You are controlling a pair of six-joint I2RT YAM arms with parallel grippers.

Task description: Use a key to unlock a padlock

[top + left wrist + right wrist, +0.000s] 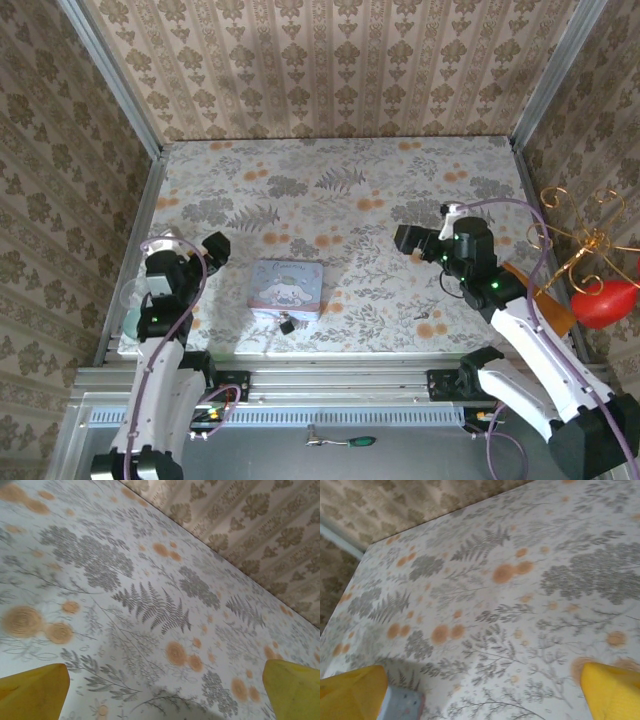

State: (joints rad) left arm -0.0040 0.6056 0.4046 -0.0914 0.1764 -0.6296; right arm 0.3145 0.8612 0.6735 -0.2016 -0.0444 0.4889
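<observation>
The tiny dark padlock (287,325) with a small silvery shackle lies on the floral table at the near edge of a pale-blue cartoon tin (287,288). A thin dark sliver (421,317), possibly the key, lies on the cloth right of the tin. My left gripper (215,248) hovers left of the tin and is open, with nothing between its yellow fingertips (32,692). To the right of the tin, my right gripper (408,240) points left and also stands open and empty above the cloth, yellow fingertips (612,690) wide apart. A corner of the tin (402,705) shows in the right wrist view.
Patterned walls enclose the table (340,190) at the back and on both sides. A red object with gold wire (605,300) stands by the right wall. A green-handled screwdriver (350,441) lies on the flat grey panel in front of the arm bases.
</observation>
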